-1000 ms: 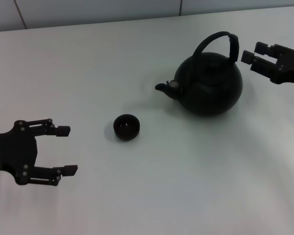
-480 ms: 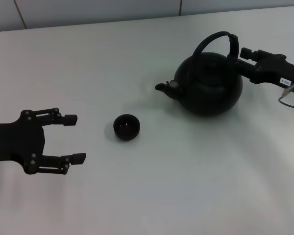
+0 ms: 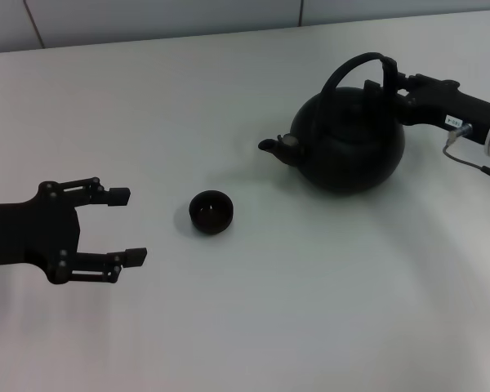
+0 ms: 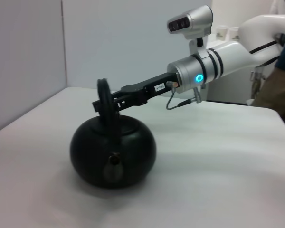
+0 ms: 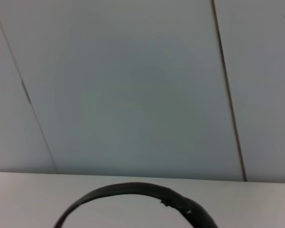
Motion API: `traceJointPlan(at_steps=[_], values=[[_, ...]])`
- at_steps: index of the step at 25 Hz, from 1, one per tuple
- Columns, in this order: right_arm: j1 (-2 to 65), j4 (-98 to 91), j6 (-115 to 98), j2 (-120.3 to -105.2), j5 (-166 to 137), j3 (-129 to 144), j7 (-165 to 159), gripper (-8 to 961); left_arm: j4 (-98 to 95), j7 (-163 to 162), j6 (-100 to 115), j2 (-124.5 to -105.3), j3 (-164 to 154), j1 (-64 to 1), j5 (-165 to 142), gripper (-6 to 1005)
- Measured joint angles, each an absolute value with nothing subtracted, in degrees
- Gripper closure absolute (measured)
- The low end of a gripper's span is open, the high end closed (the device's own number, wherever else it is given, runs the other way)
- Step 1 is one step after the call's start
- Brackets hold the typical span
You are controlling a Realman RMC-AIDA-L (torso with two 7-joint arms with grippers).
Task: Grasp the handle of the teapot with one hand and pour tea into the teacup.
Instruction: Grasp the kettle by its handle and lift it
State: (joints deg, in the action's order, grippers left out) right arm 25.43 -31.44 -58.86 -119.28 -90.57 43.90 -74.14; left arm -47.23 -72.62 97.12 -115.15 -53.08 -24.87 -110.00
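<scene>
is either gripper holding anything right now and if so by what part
The left gripper is open and empty. The right gripper is at the teapot handle, but whether it is gripped cannot be told.

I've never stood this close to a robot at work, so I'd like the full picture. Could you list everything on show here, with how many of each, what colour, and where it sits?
Round squat black teapot: one, black, on the table's far right, spout pointing toward the robot's left.
Thin arched black handle: one, black, upright over the teapot's top.
Small round black handleless teacup: one, black, near the table's middle, apart from the teapot.
White table: one, white, under everything.
Left hand: one, black, open, hovering left of the teacup.
Right hand: one, black, at the handle's right side; grip unclear.
</scene>
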Motion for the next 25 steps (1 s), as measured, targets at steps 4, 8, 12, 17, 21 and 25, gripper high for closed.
traceJointPlan(at_steps=[4,8,12,17,21,25], values=[[25.8,-31.1,-57.3,-119.28,-90.5,43.8,-74.1,479,-47.1,-72.6,96.3,-115.21,-52.9,-25.0,-109.8,139],[25.8,-31.1,-56.6,-119.27,-90.5,43.4,-74.0,480,-47.1,-72.7,96.2,-115.25,-52.9,-25.4,-109.9,139],[25.9,-31.0,-56.7,-119.26,-90.3,43.8,-72.3,480,-47.0,-72.7,95.4,-115.25,-52.9,-25.9,-110.1,139],[26.6,-28.6,-57.1,-119.43,-87.3,44.0,-65.7,506,-46.9,-72.8,94.1,-115.22,-52.9,-26.4,-110.1,139],[27.2,-27.6,-57.0,-119.32,-85.9,44.0,-64.0,608,-46.9,-72.8,93.8,-115.21,-52.9,-26.4,-110.1,139],[27.8,-27.4,-56.7,-119.25,-85.8,44.0,-63.7,709,-46.9,-72.9,93.8,-115.21,-52.9,-26.4,-110.1,139]])
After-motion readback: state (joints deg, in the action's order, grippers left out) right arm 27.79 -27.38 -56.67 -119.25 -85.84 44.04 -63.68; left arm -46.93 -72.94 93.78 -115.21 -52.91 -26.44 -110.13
